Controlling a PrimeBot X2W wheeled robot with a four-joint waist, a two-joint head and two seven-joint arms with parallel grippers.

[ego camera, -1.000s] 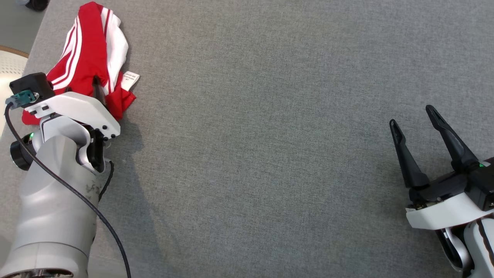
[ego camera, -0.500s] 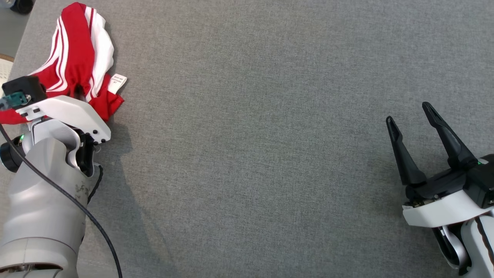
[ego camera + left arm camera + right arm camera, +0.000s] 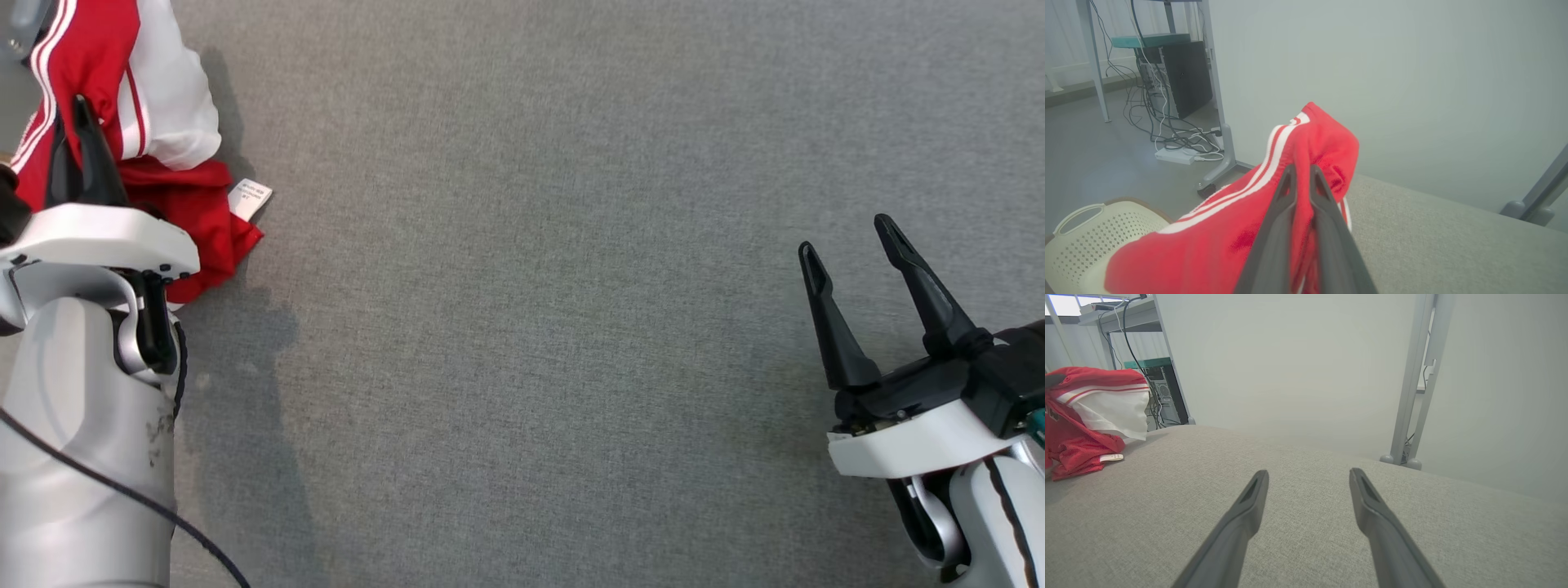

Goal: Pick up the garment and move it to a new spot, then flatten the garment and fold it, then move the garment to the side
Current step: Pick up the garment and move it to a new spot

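The garment (image 3: 155, 122) is red with white stripes and a white panel, bunched at the far left of the grey table (image 3: 531, 286). My left gripper (image 3: 69, 114) is shut on its upper fold and holds that part raised, while the lower red part and a white label still rest on the table. In the left wrist view the two fingers (image 3: 1286, 192) pinch red cloth of the garment (image 3: 1241, 228) between them. My right gripper (image 3: 849, 237) stands open at the right, above bare table, nothing between its fingers (image 3: 1253, 494). The garment (image 3: 1090, 416) also shows far left in the right wrist view.
A cream perforated basket (image 3: 1094, 232) stands below the table's left edge. Beyond it are a metal frame leg (image 3: 1220, 114), a dark computer case (image 3: 1184, 77) and loose cables on the floor. A grey post (image 3: 1412, 384) rises behind the table's far edge.
My left gripper has shut on the garment and lifted its top fold; the fingers now point roughly level into the cloth. The head view has shifted. The right gripper stays open.
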